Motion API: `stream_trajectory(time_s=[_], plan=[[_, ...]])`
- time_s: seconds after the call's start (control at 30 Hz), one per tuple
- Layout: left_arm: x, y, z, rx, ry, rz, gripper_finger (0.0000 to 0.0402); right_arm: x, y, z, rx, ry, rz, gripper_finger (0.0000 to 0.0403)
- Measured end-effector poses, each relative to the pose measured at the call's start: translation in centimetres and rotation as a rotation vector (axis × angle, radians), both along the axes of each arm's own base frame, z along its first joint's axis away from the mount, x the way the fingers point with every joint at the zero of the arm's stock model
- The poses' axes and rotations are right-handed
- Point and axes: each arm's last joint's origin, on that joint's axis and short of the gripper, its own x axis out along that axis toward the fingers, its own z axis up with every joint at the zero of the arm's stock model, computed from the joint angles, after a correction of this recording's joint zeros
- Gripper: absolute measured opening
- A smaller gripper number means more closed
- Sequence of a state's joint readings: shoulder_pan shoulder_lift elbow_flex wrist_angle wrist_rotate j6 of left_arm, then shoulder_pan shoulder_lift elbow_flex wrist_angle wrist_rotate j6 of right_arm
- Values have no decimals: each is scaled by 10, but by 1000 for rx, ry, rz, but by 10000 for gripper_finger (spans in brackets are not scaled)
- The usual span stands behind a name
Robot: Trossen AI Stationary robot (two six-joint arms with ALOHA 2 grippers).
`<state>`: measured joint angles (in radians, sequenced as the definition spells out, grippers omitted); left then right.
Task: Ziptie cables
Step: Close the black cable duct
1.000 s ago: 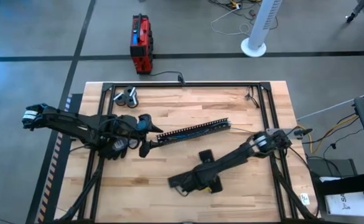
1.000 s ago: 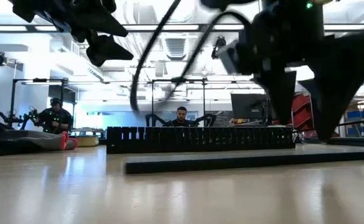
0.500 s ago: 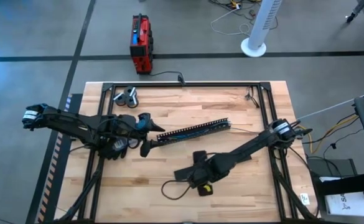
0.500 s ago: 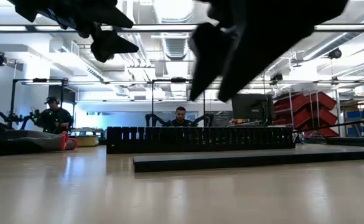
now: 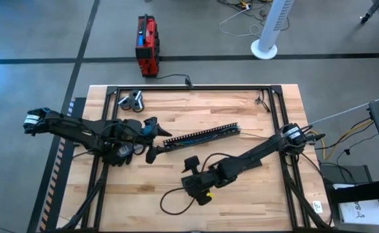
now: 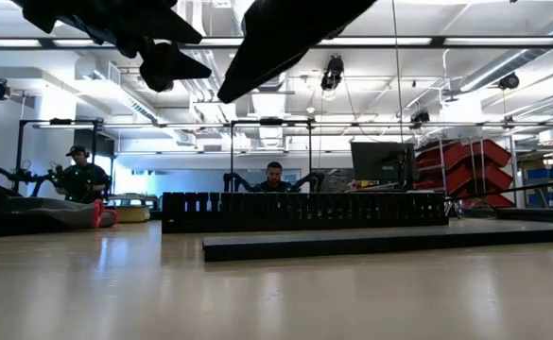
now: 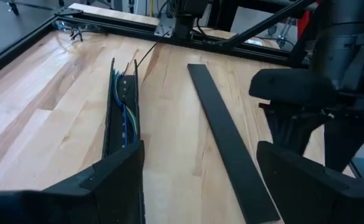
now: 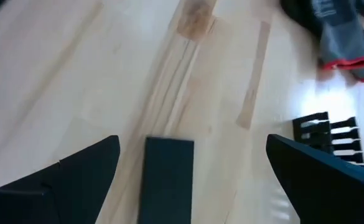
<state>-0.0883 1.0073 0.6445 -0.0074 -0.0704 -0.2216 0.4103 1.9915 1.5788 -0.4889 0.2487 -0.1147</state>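
Observation:
The cables [image 7: 127, 118], thin blue and green wires, lie inside the black comb-toothed duct [image 5: 202, 136] at mid-table. The flat black lid [image 7: 225, 143] rests on the wood beside the duct. My left gripper [image 5: 158, 144] stands open at the duct's left end [image 7: 137, 146], which runs in beside one finger [image 7: 116, 177]. My right gripper [image 5: 189, 183] is open and raised off the table, above the lid's end [image 8: 167, 174]. In the low view its dark mass [image 6: 285, 33] hangs high over the duct [image 6: 304, 210] and the lid [image 6: 371, 244]. My left gripper has the duct's left end right next to one finger, and I cannot tell whether that finger touches it. My right gripper touches nothing.
A grey glove with a red cuff [image 8: 346, 46] lies under the left arm. A small tool [image 5: 132, 100] sits at the far left. A black cord loop [image 5: 175, 200] lies near the front. Black frame rails [image 5: 189, 87] border the table. People sit in the room behind [image 6: 274, 176].
My right gripper has risen from close to the table beside the lid and gone toward the table's left edge, staying open. The lid has slid a little along the table. The black cord loop trailing from the right arm has spread wider on the wood.

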Motion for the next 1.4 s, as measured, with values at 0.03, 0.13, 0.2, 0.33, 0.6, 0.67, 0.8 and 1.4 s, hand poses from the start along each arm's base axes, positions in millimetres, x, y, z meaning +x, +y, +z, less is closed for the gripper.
stream_trajectory(time_s=[0.03,0.13,0.2,0.33,0.6,0.67,0.8,1.4], plan=[[0,0,0,0,0,0,296,1,-1,2,13,-7,-23,394],[0,0,0,3,0,-1,296,3,-3,4,74,0,-68,390],[0,0,0,3,-3,-1,296,3,-3,4,98,5,-78,382],[0,0,0,13,-1,-5,296,4,0,1,138,-3,-65,360],[0,0,0,14,0,-5,296,9,-8,15,223,-82,32,310],[0,0,0,14,1,-5,296,1,-14,33,220,-78,25,294],[0,0,0,13,-4,-5,296,-21,-30,71,236,-50,-41,265],[1,0,3,18,-30,-7,296,-55,-47,134,297,-167,-55,219]])
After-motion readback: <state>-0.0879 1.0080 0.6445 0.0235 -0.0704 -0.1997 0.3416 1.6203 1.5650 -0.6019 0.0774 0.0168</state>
